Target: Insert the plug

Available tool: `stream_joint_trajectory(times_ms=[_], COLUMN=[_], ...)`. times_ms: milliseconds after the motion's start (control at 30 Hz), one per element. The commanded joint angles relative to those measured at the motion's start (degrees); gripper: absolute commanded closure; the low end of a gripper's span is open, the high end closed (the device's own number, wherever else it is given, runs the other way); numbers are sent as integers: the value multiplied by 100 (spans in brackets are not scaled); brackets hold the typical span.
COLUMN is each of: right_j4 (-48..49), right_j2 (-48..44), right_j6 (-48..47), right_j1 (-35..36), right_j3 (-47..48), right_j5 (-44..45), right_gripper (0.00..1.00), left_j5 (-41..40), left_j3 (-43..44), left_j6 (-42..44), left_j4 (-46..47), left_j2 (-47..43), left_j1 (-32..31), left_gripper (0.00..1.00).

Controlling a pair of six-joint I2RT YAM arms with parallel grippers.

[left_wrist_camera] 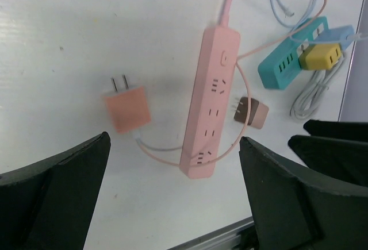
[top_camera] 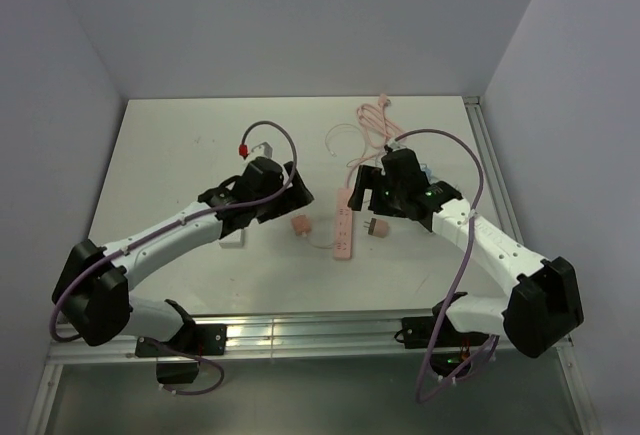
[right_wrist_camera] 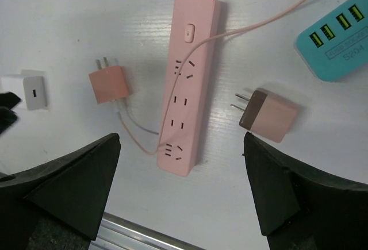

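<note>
Plug: pink, flat on worktop just beside power strip, unseated. Left fingers and right fingers apart, empty; I judge readied for pickup.

Teal USB charger, yellow adapter against it, coiled white cable beside, small white adapter

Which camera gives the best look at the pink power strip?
The right wrist view: the pink power strip sits central and large, sockets and switch clear. The left wrist view shows it slanted; the top view shows it tiny.
</note>
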Motion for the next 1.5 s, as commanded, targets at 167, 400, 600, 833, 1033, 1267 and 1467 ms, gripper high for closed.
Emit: stream_joint_trajectory(times_ms=[167, 400, 600, 833, 1033, 1267, 1467], right_j4=[15, -36, -547, -934, -732, -679, -548], right_j2=[683, 1535, 2493, 3276, 3671, 4322, 4437], right_j6=[-246, -324, -404, -448, -606, -624, -676], right_j1=[-70, 44, 299, 299, 360, 642, 844], right_j3=[583, 1268, 2279, 2667, 2605, 2992, 3001], right_j5=[-197, -515, 391, 760, 813, 936, 822], right_gripper=[12, 17, 18, 18, 18, 20, 33], left_j5=[574, 697, 916, 1145, 1171, 1242, 1154], left_j3=[474, -132, -492, -659, -642, -642, -765], left_j6=[665, 779, 876, 885, 981, 999, 1043], left_j4=[-262, -77, 55, 169, 221, 213, 134], left_j2=[-90, -1022, -1278, -1295, -1331, -1339, -1524], left_j1=[719, 1572, 1714, 1722, 1722, 1722, 1722], left_gripper=[1, 10, 18, 20, 19, 20, 19])
